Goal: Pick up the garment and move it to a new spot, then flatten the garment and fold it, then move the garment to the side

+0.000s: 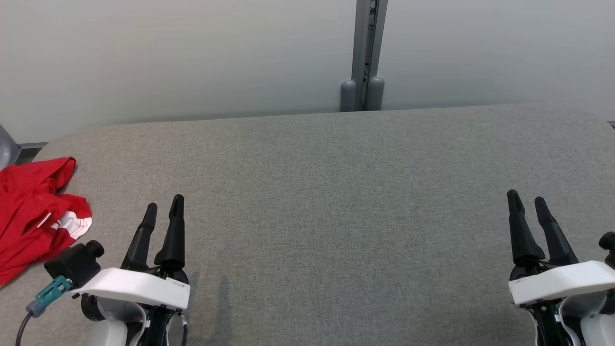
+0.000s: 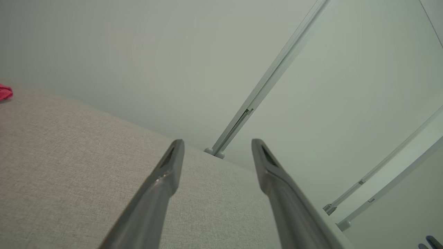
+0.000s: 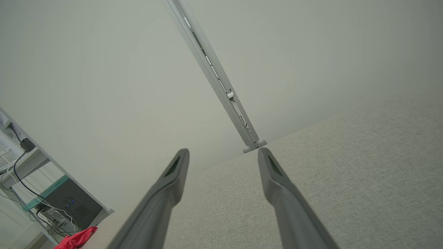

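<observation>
Nearest to view, my left gripper (image 1: 165, 203) and right gripper (image 1: 526, 197), each with two long dark fingers on a white wrist, are over the grey fabric-covered table (image 1: 336, 182). Both stand parted and released, with nothing between the fingers. Noted: the crumpled red garment with white trim (image 1: 33, 216) lies at the table's left edge, near my left gripper and not touching it, well apart from my right gripper.

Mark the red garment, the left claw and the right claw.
red garment (image 1: 30, 214), head view, middle of the crumpled fabric.
left claw (image 1: 165, 201), head view, midway between its fingertips.
right claw (image 1: 525, 196), head view, midway between its fingertips.
</observation>
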Controlling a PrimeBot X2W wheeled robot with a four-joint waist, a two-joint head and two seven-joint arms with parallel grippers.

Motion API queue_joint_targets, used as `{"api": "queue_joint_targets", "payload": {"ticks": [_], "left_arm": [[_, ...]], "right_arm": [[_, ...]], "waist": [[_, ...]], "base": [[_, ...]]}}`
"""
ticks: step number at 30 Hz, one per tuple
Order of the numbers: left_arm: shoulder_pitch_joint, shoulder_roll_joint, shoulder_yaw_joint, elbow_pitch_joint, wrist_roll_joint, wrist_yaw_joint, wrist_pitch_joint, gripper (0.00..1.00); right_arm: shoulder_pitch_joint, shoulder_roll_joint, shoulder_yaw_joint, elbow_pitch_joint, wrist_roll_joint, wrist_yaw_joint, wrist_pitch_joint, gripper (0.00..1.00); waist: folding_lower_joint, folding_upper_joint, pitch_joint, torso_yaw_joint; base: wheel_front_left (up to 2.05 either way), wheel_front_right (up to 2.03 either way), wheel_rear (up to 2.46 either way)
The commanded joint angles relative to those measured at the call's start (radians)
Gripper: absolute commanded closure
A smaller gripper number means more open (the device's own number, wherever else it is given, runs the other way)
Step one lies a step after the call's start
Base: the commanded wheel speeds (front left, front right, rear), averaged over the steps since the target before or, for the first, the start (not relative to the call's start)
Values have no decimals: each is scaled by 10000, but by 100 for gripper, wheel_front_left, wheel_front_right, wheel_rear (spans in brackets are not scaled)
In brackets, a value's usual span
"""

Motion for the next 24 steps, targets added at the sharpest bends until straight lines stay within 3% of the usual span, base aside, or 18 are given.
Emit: {"api": "queue_joint_targets", "payload": {"ticks": [1, 24], "left_arm": [[-257, 111, -45, -71, 406, 64, -95, 0], [-286, 314, -345, 537, 3195, 538, -733, 0]], "right_arm": [[-233, -115, 17, -91, -398, 43, -119, 0], [-302, -107, 92, 496, -3358, 47, -752, 0]], "waist": [[0, -1, -2, 1], [0, -1, -12, -31]], "base": [[0, 0, 0], [0, 0, 0]]}}
